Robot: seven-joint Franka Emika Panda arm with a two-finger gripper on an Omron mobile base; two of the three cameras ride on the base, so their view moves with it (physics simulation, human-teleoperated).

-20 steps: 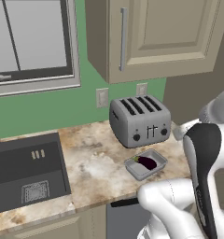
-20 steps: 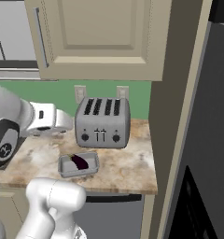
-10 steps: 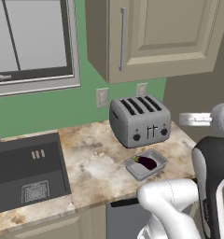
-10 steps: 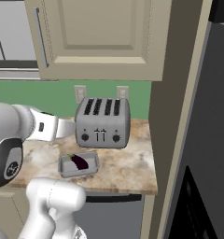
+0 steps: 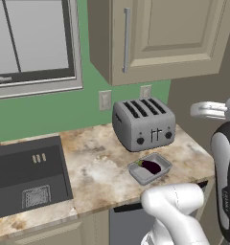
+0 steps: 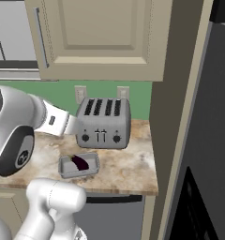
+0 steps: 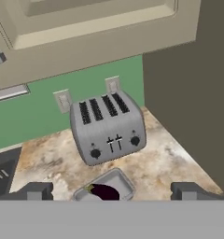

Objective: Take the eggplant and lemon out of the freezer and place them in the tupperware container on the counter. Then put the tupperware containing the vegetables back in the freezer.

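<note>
Eggplant (image 5: 151,166): lying inside the container (image 5: 138,171) | Container: on the countertop (image 5: 97,167), just in front of the toaster (image 5: 143,124) | Gripper (image 7: 111,191): wide open, holding nothing, above the container.

The white arm rises from its base and bends up high, forearm reaching forward and the hand tipped downward. The gripper (image 7: 111,190) hangs in the air with its two dark fingertips (image 7: 35,190) spread wide apart, nothing between them.
</note>
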